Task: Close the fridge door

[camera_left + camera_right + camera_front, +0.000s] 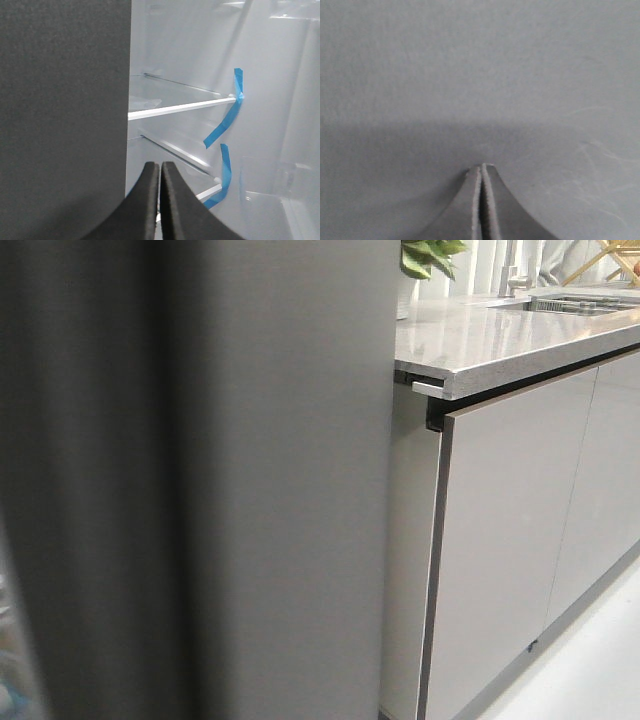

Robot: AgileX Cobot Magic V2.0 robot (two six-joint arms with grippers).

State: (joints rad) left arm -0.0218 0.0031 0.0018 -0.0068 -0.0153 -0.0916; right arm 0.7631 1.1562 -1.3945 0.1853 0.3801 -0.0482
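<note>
The fridge door [90, 480] fills the left of the front view as a blurred matte dark grey slab, very close to the camera. A pale sliver of the inside shows at its lower left edge. My right gripper [482, 167] is shut and empty, its tips right at a plain matte grey face [480, 75] that fills its view. My left gripper [160, 165] is shut and empty, just beside the edge of a dark grey slab [60, 115]. It points into a white lining with glass shelves [175, 102] and blue tape strips [227, 120]. Neither gripper shows in the front view.
A lighter grey fridge panel [290, 490] stands right of the door. Beyond it are pale grey glossy cabinet doors [510, 540] under a speckled stone countertop [500, 335] with a sink and a plant. White floor [590, 670] lies at the lower right.
</note>
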